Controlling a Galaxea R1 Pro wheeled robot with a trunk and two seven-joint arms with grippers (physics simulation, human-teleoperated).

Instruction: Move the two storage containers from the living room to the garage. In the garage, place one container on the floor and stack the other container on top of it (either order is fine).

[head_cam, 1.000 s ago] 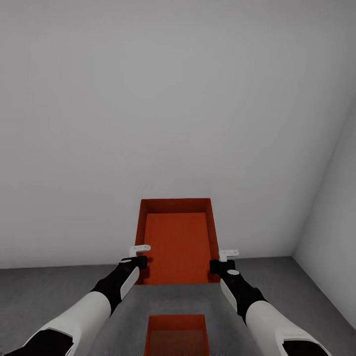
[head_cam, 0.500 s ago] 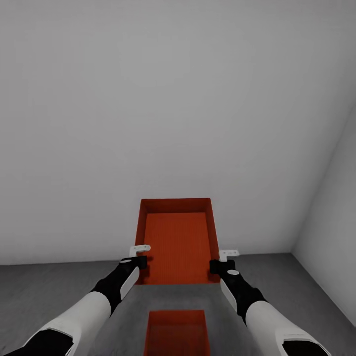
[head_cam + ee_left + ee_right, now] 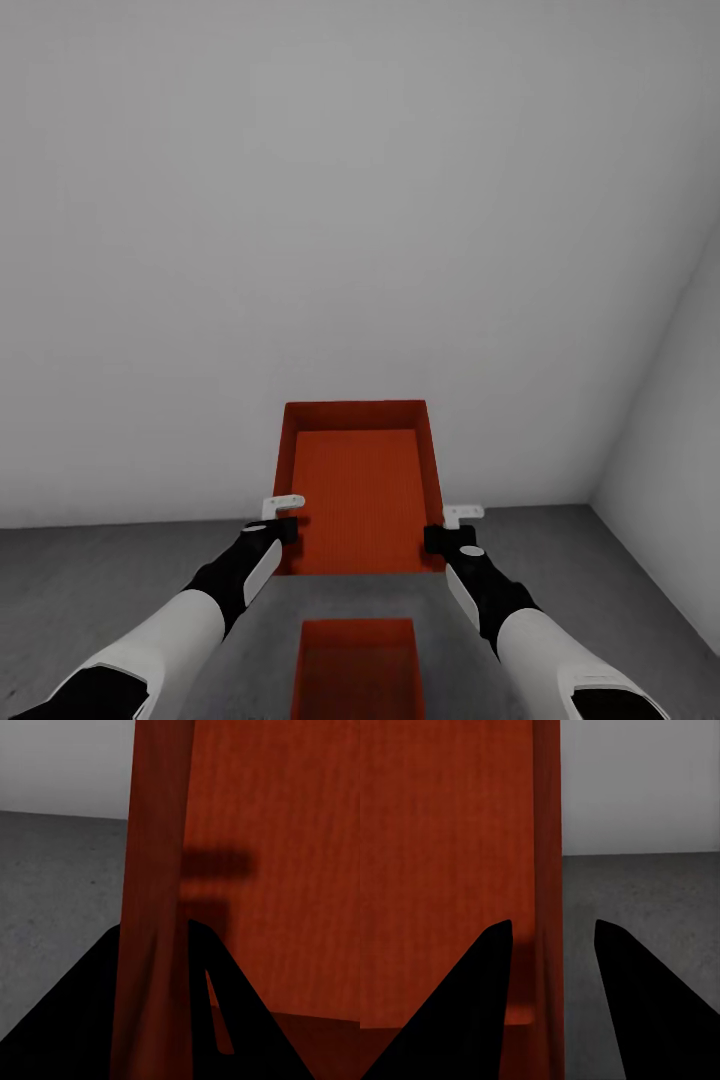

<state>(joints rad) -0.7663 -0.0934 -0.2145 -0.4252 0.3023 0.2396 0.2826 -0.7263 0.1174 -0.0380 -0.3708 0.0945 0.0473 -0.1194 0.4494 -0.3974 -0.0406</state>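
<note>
Edging away below, the floor container [image 3: 358, 668] recedes as both grippers, left gripper [image 3: 284, 512] and right gripper [image 3: 452, 524], pinch the carried container [image 3: 358, 490] by its side walls; lowering should stay level and centred.

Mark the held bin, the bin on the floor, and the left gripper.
held bin [image 3: 355, 495], head view, on its inside bottom.
bin on the floor [image 3: 357, 668], head view, on its inside bottom.
left gripper [image 3: 283, 508], head view, at the bin's left wall, between the fingertips.
</note>
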